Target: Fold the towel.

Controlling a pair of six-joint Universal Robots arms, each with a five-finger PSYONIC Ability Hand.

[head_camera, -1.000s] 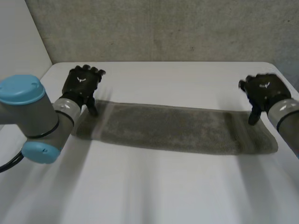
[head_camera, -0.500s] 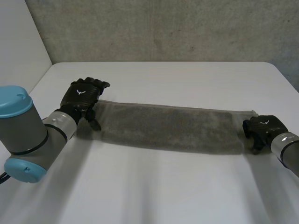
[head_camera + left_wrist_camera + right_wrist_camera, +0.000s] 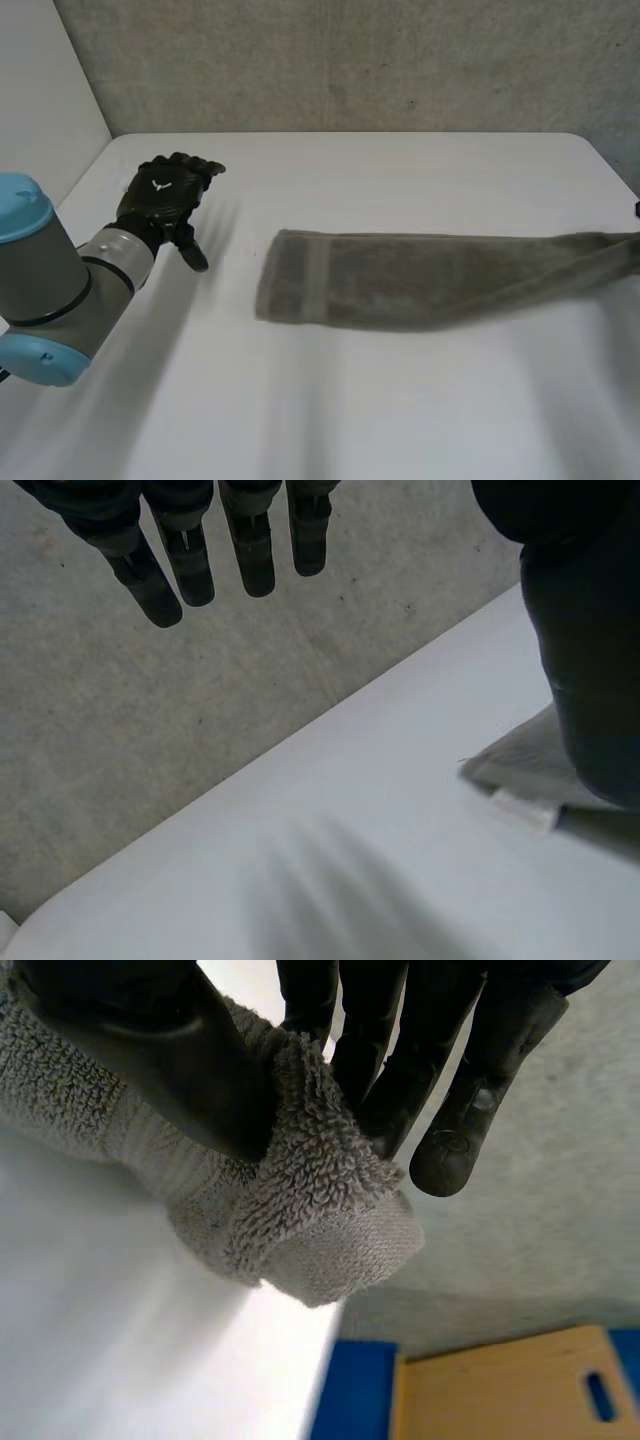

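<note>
towel (image 3: 420, 280): grey terry, a long narrow band lying across the right half of the tabletop (image 3: 400, 170), roughly parallel to its far edge. free end sits near the tabletop's middle, flat, with a woven stripe just in from the end. other end narrows and bunches as it runs to the tabletop's right edge

right hand (image 3: 150, 1050): clamped on that bunched end. right wrist view has the thumb pressed on one side of a thick fold of the cloth and the fingers (image 3: 380, 1050) on the other side, so the towel is pinched between them. hemmed corner sticks out past the fingertips. hand is at or near the tabletop's right edge; past that edge there's a blue panel (image 3: 360, 1390) and a plywood box (image 3: 500, 1385) with a slot handle

left hand (image 3: 165, 200): over the tabletop's far-left corner area, well apart from the towel's free end, bare table between them. fingers (image 3: 190, 565) straight and slightly spread, thumb out to the side, nothing in the grip. left wrist view: the towel's free end shows just beside the thumb, flat on the table, hand not on it

behind the table's far edge: rough concrete wall (image 3: 350, 60)
</note>
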